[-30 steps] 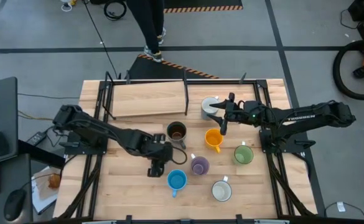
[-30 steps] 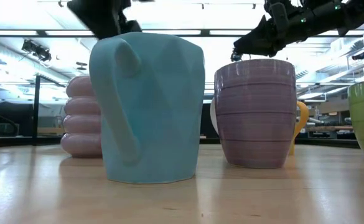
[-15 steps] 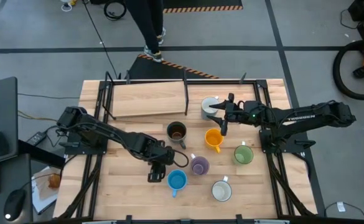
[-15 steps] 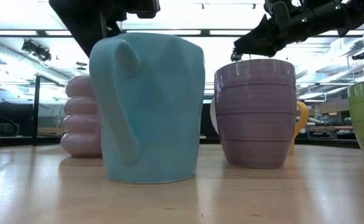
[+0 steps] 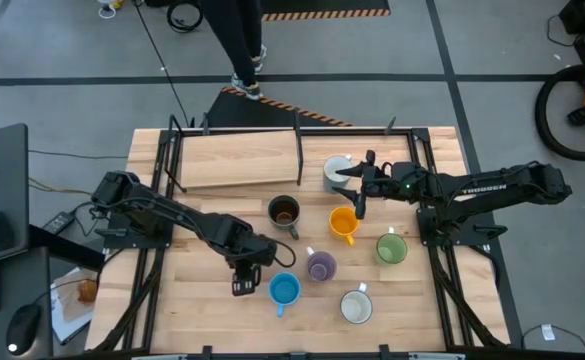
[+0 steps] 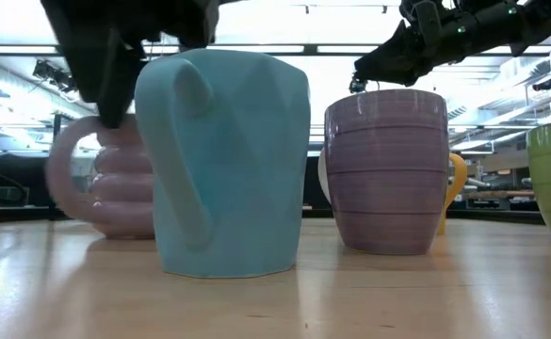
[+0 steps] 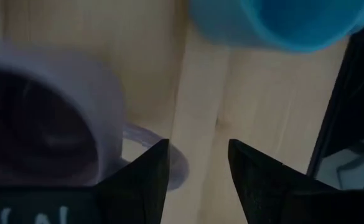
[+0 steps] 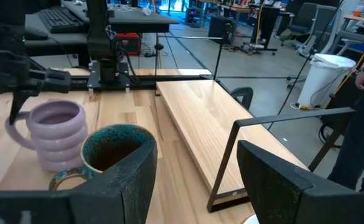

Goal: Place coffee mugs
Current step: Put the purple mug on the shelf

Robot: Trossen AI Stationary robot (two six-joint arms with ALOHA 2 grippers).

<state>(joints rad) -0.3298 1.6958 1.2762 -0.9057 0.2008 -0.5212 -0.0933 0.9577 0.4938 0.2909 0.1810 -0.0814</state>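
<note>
Your left hand (image 5: 243, 287) has just swung toward 7 o'clock on the counter (image 5: 202, 300); its fingers straddle the ribbed lilac mug's (image 6: 120, 188) handle, which now shows beside the blue mug (image 5: 284, 290). Right hand (image 5: 355, 190) waits partly open by the white mug (image 5: 334, 172).

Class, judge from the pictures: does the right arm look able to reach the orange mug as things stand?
Probably yes. The right claw hangs open just beside the orange mug, with nothing between them. The brown mug and the green mug stand apart from it.
</note>
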